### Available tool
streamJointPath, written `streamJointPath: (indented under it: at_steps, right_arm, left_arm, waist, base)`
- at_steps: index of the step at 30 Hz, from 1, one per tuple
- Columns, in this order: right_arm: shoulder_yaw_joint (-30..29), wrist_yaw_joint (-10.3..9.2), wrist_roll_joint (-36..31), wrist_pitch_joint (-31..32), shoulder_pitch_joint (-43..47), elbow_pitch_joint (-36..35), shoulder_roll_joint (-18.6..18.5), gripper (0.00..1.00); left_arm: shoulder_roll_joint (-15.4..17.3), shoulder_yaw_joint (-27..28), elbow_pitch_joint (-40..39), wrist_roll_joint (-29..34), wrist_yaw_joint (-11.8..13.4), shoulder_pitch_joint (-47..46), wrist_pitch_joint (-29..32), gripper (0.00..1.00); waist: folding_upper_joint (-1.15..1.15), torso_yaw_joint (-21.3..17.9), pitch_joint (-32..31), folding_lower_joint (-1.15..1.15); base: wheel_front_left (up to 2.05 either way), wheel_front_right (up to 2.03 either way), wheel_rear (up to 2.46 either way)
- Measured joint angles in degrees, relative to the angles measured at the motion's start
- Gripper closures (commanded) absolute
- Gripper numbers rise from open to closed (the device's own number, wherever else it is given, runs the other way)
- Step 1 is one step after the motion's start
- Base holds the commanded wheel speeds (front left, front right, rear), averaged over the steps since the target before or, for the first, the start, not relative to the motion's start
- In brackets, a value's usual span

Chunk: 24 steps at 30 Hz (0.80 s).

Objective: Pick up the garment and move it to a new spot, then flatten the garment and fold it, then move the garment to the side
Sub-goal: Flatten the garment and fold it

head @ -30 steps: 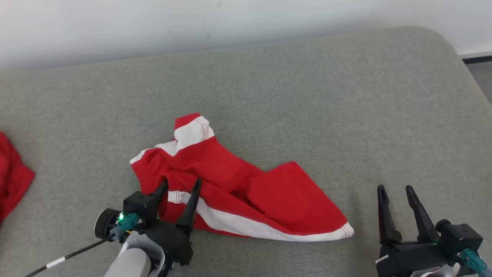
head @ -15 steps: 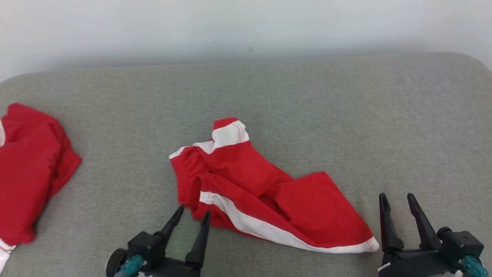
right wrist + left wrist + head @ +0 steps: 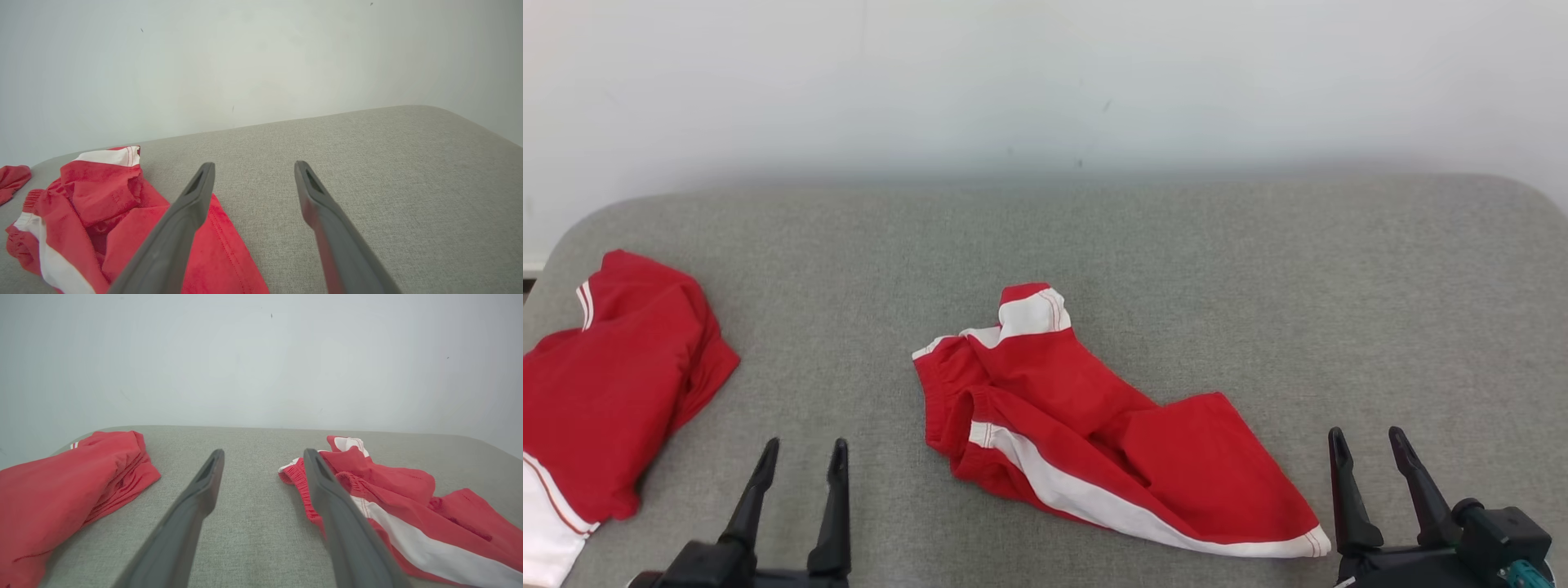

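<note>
— Whereabouts of the garment (image 3: 1094, 433)?
— Crumpled on the grey surface (image 3: 1258, 269), between the two hands: ahead and to the right of the left hand (image 3: 805, 447), ahead and to the left of the right hand (image 3: 1364, 434). Touching neither.
— State of the left hand?
— Spread wide, fingers (image 3: 192, 506) well apart with bare grey cloth showing between them, gripping nothing. Hovering above the surface, not resting on it.
— And the right?
— Spread likewise, and empty. Nearest corner of the garment, a white-edged hem (image 3: 1311, 543), just beside its left finger yet apart from it in the head view; from the right wrist, red cloth passing behind that same finger.
— Lie of the thing?
— Red shorts, seemingly, not flattened. Elastic waistband (image 3: 947, 400) bunched at the end nearer the left hand; white stripe (image 3: 1054, 482) running along the near edge toward the right hand; one white-banded leg end (image 3: 1033, 314) sticking up on the far side.
— Anything else around?
— A second red garment (image 3: 613, 384), heaped to the left of the left hand and well apart from the first, white trim at its near edge. Beyond the fingertips of both hands, a pale wall (image 3: 1045, 82).
</note>
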Motion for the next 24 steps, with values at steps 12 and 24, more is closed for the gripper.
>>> streamJointPath:
  at_steps: [12,24]
  right_arm:
    - [0.18,0.0,-0.43,-0.01,4.23,-2.9,-0.97,0.0]
    - [3.57,0.0,-1.87,-0.01,6.98,-4.78,-1.87,0.0]
  left_arm:
    - [-1.74,6.41,-3.8,3.46,-0.53,5.48,0.0,0.0]
    - [-2.61,6.21,-3.02,4.75,-1.07,6.47,0.0,0.0]
  waist:
    - [0.0,-1.32,-2.77,0.0]
    - [0.0,-2.21,-2.82,0.01]
  base:
    - [0.0,0.0,0.0]
    - [0.0,0.0,0.0]
